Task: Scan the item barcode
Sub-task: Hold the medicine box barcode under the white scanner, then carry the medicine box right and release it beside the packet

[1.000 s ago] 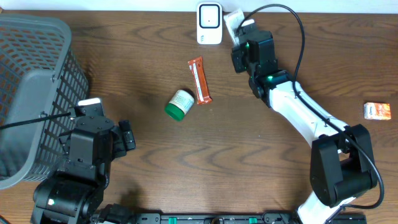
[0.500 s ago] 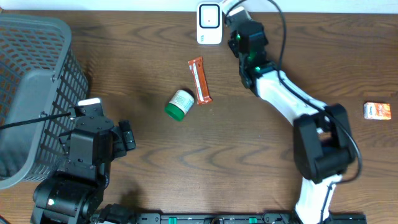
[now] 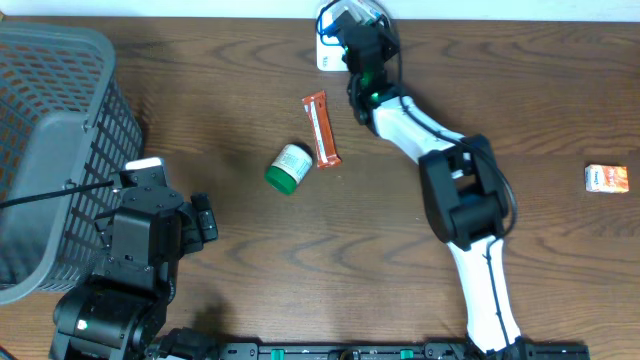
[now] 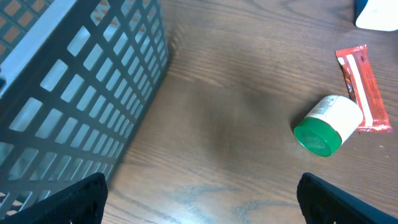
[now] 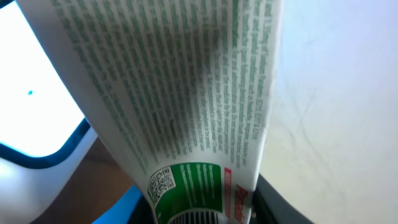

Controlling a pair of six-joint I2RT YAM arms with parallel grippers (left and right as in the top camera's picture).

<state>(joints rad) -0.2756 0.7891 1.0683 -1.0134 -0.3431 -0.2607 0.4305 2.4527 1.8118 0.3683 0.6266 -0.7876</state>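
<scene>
**Packet held up to the scanner**

My left gripper (image 4: 205,208) hangs wide open and empty, well short of the scanner (image 3: 328,58), keeping clear. My right gripper (image 3: 352,25) is pinched on the white packet (image 5: 186,93), holding it just over the scanner so its print can be read. Whether the barcode truly faces the window, I can't tell.

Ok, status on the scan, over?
Left claw open, idle beside the basket. Right claw shut on the packet, at the scanner. Snack bar and bottle lie clear.
</scene>
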